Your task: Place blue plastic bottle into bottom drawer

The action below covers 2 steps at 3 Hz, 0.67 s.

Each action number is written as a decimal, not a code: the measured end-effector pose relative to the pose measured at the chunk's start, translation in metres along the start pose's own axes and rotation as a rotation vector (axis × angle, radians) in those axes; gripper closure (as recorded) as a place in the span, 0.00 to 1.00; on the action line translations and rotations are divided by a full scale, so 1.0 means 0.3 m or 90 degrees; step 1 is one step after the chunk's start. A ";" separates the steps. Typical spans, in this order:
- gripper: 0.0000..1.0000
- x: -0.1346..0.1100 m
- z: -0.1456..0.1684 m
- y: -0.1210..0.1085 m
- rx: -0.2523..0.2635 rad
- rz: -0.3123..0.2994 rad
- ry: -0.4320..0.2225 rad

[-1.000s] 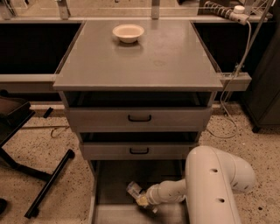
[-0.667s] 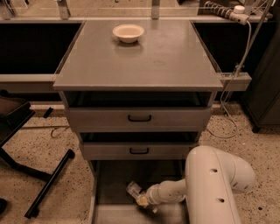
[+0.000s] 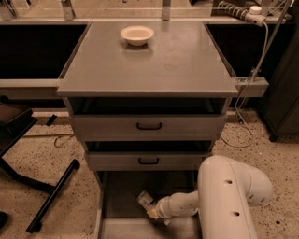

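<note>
Black metal chair base (image 3: 51, 198) sat far left on the speckled stone floor (image 3: 46, 154), well apart from the cabinet. Flat grey metal tabletop (image 3: 187, 70) of the cabinet filled the middle of the view. Cream round bowl (image 3: 137, 34) stood upright near the far edge of the tabletop, a bit left of its centre, away from both far corners.

Below the near edge of the tabletop, the shallow grey top drawer (image 3: 196, 125) with a black handle was pulled out a little. The second shallow grey drawer (image 3: 187, 161) under it, also with a black handle, was out a little too. The deep grey bottom drawer (image 3: 121, 196) was pulled out, its plain floor and left side wall showing.

Small blue plastic bottle (image 3: 145, 201) with a pale label was inside the bottom drawer, over the middle of its floor and tilted, its lower end right at the gripper. White robot gripper (image 3: 154, 214) was down in the bottom drawer, reaching in from the right, touching the bottle; whether it was clamped on the bottle or loose could not be told. Bulky white robot arm (image 3: 229, 196) rose at the right of the drawer, below the near right corner of the tabletop.

Grey power strip (image 3: 238, 12) lay past the far right corner, with a pale cable (image 3: 243, 98) hanging down to the floor.
</note>
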<state>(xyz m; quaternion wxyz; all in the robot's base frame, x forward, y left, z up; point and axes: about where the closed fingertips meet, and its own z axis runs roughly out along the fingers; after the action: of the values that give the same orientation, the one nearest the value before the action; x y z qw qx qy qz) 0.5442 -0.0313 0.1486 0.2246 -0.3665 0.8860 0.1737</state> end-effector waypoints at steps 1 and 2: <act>0.12 0.000 0.000 0.000 0.000 0.000 0.000; 0.00 0.000 0.000 0.000 0.000 0.000 0.000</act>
<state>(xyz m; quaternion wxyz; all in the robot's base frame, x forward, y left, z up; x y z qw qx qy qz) 0.5441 -0.0313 0.1485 0.2246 -0.3665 0.8860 0.1737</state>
